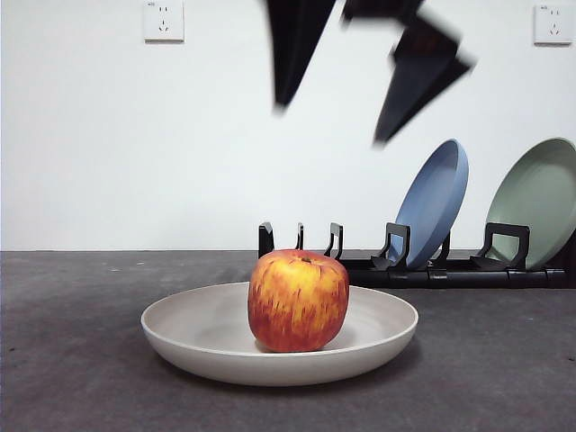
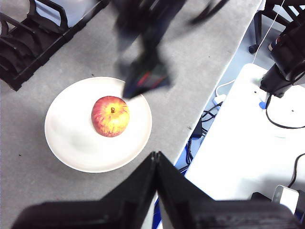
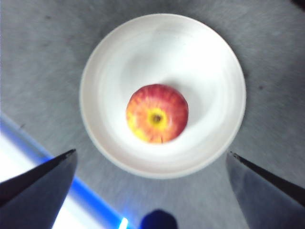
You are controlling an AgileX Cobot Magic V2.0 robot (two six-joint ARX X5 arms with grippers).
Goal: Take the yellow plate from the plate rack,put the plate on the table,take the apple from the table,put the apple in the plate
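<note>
While apple (image 1: 298, 300) sits centre of yellow plate (image 1: 198, 335) on table (image 1: 72, 360), I see right gripper (image 1: 337, 121) hanging above it, jaws spread wide. Left gripper (image 2: 156, 160) near table edge, pressed together.

Three plates (image 1: 279, 346), one apple (image 1: 298, 300).

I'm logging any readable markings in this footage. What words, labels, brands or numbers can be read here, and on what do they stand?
None can be read.
Left wall socket: a tiny mark at its top corner, too small to read.
Right wall socket: likewise too small.
The apple, yellow plate, blue plate, pale green plate and plate rack show no text.
</note>
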